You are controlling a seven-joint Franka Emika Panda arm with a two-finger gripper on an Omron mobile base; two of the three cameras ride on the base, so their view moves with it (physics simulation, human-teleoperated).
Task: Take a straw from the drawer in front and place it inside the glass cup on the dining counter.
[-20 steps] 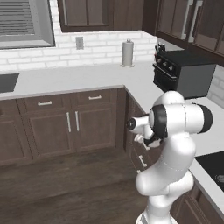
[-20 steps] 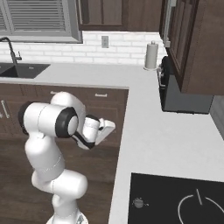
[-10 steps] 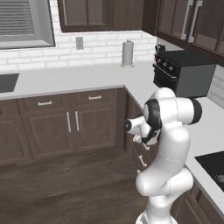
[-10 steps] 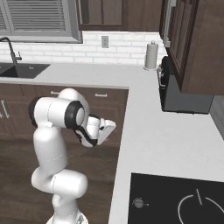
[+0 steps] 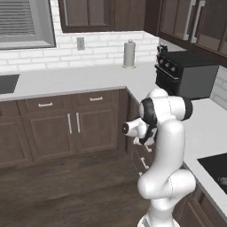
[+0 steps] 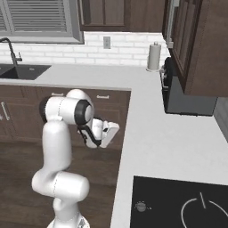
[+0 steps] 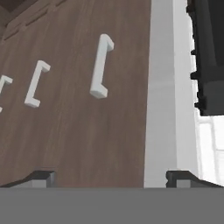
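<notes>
The two-finger dark-tipped gripper [image 7: 109,177] stands released, jaws spread wide and holding nothing, facing the dark brown wood drawer front [image 7: 87,122] under the white counter edge [image 7: 168,87]. The drawer is shut, so the straw presumably lies inside, unseen; the glass cup and dining counter cannot be located from here. Three silver bar handles are counted in the hand view, the nearest silver bar handle [image 7: 101,66] lying above and left of the gripper's line. Risk, in my judgement: the jaws advance off-centre and strike bare wood or the counter lip, or take a neighbouring handle, opening the wrong drawer. One black countertop oven [image 5: 188,73] and one paper-towel roll [image 5: 129,54] are counted.
</notes>
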